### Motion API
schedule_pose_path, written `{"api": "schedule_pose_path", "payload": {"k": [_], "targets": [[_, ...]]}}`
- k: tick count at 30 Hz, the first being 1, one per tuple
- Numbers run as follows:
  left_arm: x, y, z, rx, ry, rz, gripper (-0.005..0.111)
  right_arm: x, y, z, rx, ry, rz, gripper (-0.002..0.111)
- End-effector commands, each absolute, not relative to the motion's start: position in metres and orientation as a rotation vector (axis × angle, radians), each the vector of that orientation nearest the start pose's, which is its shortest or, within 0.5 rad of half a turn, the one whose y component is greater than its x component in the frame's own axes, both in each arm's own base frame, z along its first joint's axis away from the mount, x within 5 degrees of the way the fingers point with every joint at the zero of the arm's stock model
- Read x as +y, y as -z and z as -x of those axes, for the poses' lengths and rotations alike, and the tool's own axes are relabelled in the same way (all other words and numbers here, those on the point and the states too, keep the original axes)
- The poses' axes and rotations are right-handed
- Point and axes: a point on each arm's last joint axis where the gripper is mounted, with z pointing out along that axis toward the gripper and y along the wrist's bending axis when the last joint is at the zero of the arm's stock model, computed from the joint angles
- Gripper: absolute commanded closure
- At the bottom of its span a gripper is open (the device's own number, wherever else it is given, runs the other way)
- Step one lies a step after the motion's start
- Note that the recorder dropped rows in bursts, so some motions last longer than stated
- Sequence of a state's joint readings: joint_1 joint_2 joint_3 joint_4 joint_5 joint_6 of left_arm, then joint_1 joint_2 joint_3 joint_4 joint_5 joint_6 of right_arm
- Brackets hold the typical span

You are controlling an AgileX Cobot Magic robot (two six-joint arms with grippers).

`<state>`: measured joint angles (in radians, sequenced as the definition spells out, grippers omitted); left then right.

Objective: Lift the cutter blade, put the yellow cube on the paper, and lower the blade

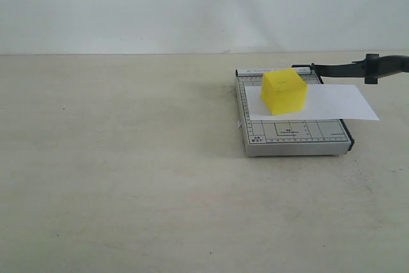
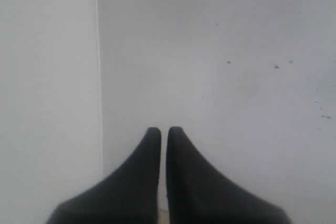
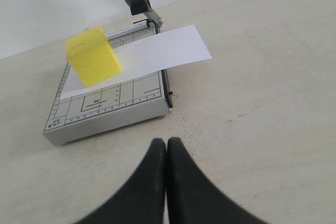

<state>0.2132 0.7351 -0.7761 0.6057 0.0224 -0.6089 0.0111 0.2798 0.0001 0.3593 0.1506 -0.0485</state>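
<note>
Yellow cube [image 1: 284, 91] seated on the paper [image 1: 332, 101]; cutter blade [image 1: 358, 67] raised.
The cube is bright yellow and plain-faced, and rests on the left end of the white sheet over the grey gridded trimmer base [image 1: 291, 139]. The sheet's other end overhangs the cutting edge. The black lever arm stands lifted from its far-corner hinge. Left gripper [image 2: 164, 129] and right gripper [image 3: 166, 142]: jaws together, empty.

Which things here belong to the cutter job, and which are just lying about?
Job: cutter blade (raised), paper, yellow cube sitting on it, grey trimmer base.
Lying about: nothing loose in view; only the table and white wall.
</note>
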Motion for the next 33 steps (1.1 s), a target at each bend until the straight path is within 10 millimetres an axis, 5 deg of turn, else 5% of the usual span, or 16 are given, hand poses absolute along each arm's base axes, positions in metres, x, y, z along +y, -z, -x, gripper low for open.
{"api": "schedule_pose_path", "payload": {"k": [1,6,15,20,28,33], "targets": [[0.016,-0.39,-0.104,1.41,-0.109,0.128,0.102,0.005,-0.182,-0.076,1.894,-0.262,-0.245,0.108],[0.013,-0.366,-0.077,1.396,-0.11,0.134,0.102,0.005,-0.183,-0.076,1.887,-0.259,-0.244,0.108],[0.021,-0.276,-0.085,1.751,-0.158,0.231,0.102,0.001,-0.194,-0.079,1.757,-0.229,-0.258,0.108],[0.008,-0.259,-0.09,1.705,0.035,0.192,0.102,-0.005,-0.209,-0.08,1.582,-0.195,-0.281,0.108],[0.004,-0.221,-0.089,1.765,0.132,0.25,0.102,0.001,-0.275,-0.085,1.558,-0.101,-0.08,0.108],[0.004,-0.192,-0.084,1.851,0.123,0.261,0.102,0.006,-0.308,-0.105,1.678,-0.032,0.078,0.108]]}}
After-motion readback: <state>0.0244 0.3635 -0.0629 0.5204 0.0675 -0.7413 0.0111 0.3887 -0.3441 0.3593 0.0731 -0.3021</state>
